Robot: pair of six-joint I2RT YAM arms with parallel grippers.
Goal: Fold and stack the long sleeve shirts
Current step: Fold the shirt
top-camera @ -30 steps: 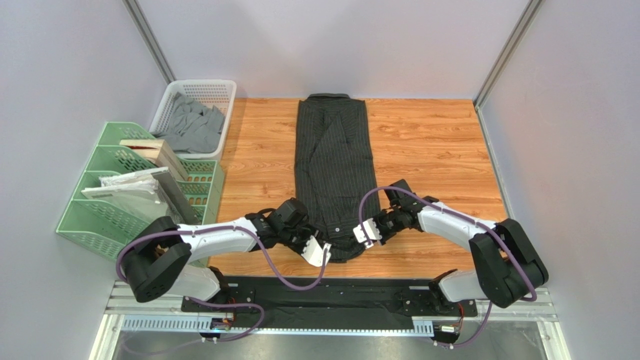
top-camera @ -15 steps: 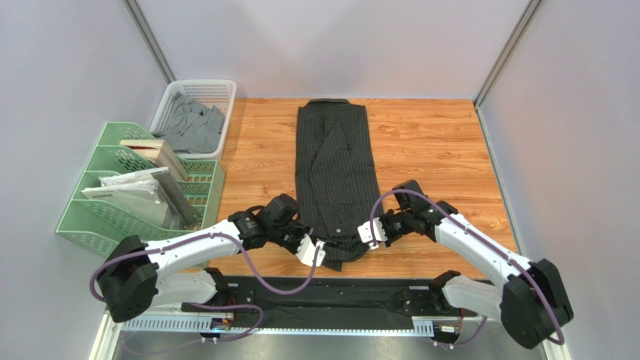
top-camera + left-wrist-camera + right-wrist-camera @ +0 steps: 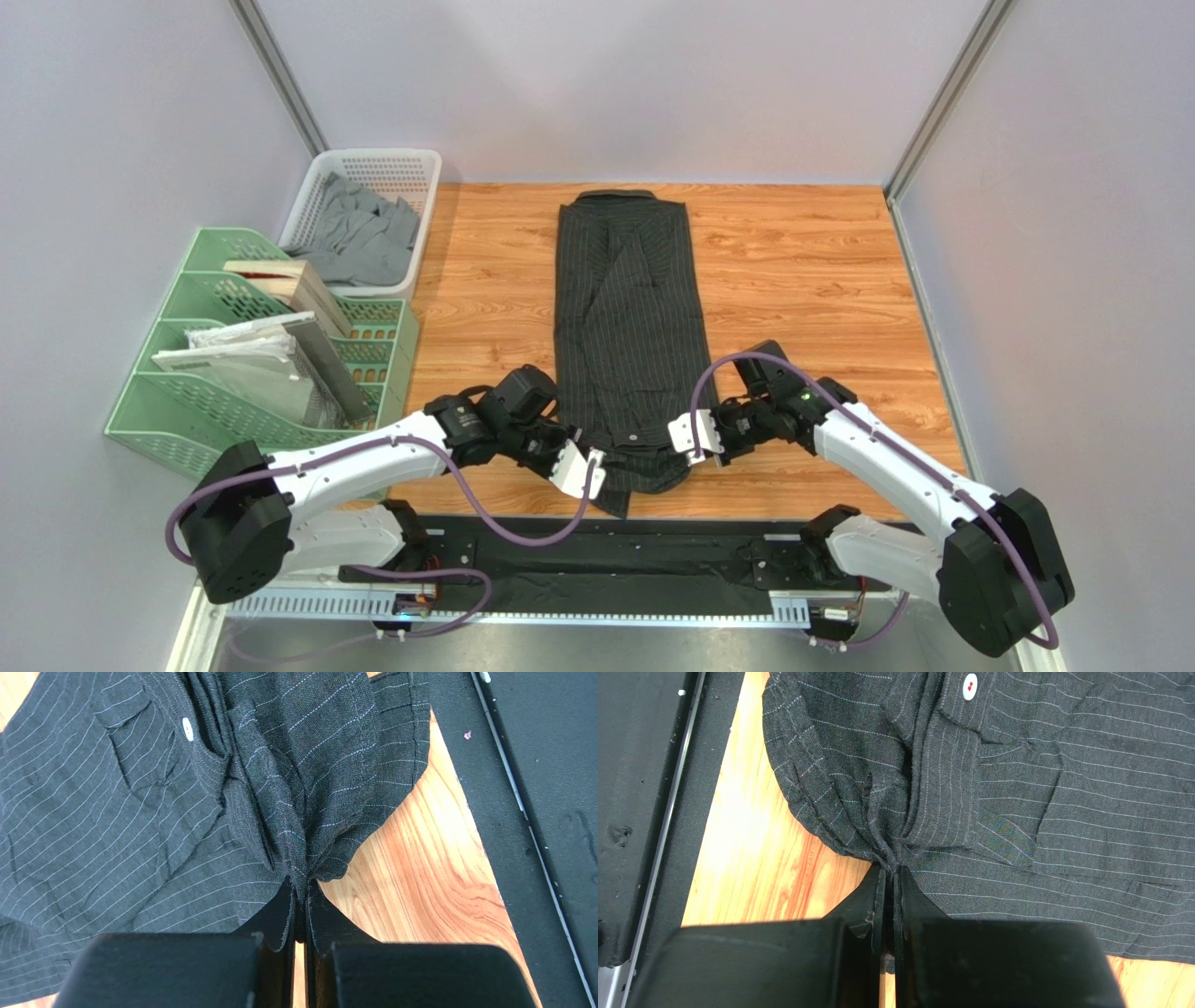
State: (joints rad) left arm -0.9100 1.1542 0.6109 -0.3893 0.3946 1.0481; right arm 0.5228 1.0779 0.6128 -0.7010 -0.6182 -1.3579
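Observation:
A charcoal pinstriped long sleeve shirt (image 3: 627, 315) lies as a long narrow strip down the middle of the wooden table (image 3: 800, 280), collar at the far edge. My left gripper (image 3: 586, 473) is shut on the near left corner of the shirt's bottom end; the pinched fabric (image 3: 298, 847) bunches at the fingertips. My right gripper (image 3: 686, 436) is shut on the near right corner, with the cloth (image 3: 892, 840) gathered between its jaws. A white button (image 3: 969, 684) shows on the shirt near the right gripper. The near end is slightly lifted and bunched.
A white basket (image 3: 407, 168) with grey clothes (image 3: 358, 238) stands at the far left. Green file racks (image 3: 211, 378) with papers and a box sit at the left edge. A black strip (image 3: 617, 539) runs along the near table edge.
Both grippers have pulled the shirt's near end slightly toward the front; the collar end has slid a little away from the far edge. Both stay shut on the fabric.

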